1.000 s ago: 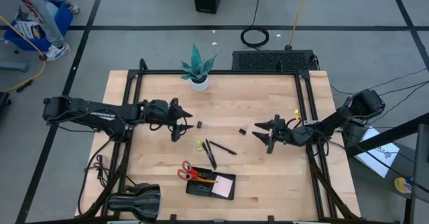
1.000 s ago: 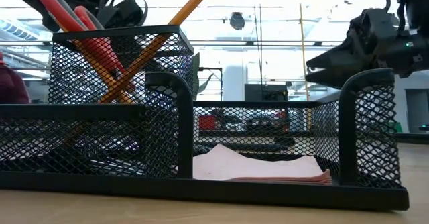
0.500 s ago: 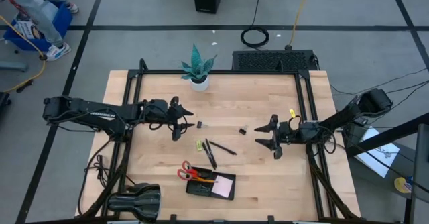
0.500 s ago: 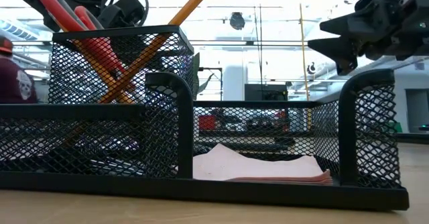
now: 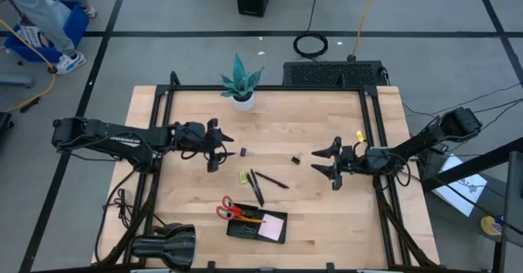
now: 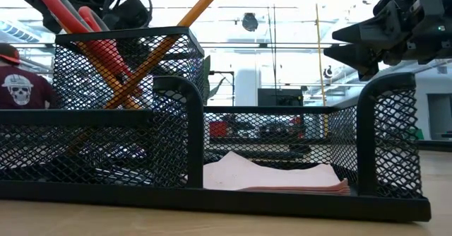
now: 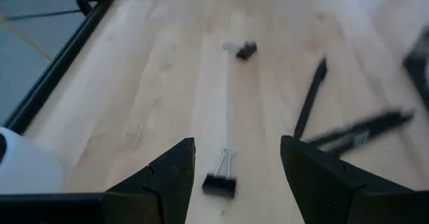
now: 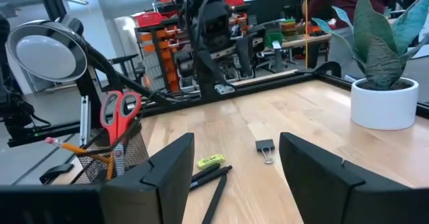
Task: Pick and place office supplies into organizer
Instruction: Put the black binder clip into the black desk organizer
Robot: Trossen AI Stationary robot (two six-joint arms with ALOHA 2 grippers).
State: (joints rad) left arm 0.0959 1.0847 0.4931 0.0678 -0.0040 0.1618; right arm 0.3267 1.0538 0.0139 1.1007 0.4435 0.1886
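Your right tool hangs over the right half of the tabletop with its fingers partly open and nothing between them. Just beyond its tips lies a small black clip, apart from the fingers. Your left tool sits over the left-centre of the tabletop, fingers parted and empty; a second black clip lies on the wood between them in the left wrist view, not touched as far as you can see.

Between the two tools lie three black pens close together, with a small yellow piece just beside them. The organizer stands at the near edge, well apart from both tools. It holds the pink note pad, the red-handled scissors and orange pencils.

A potted plant stands at the far edge; a black lamp lies at the near left corner.
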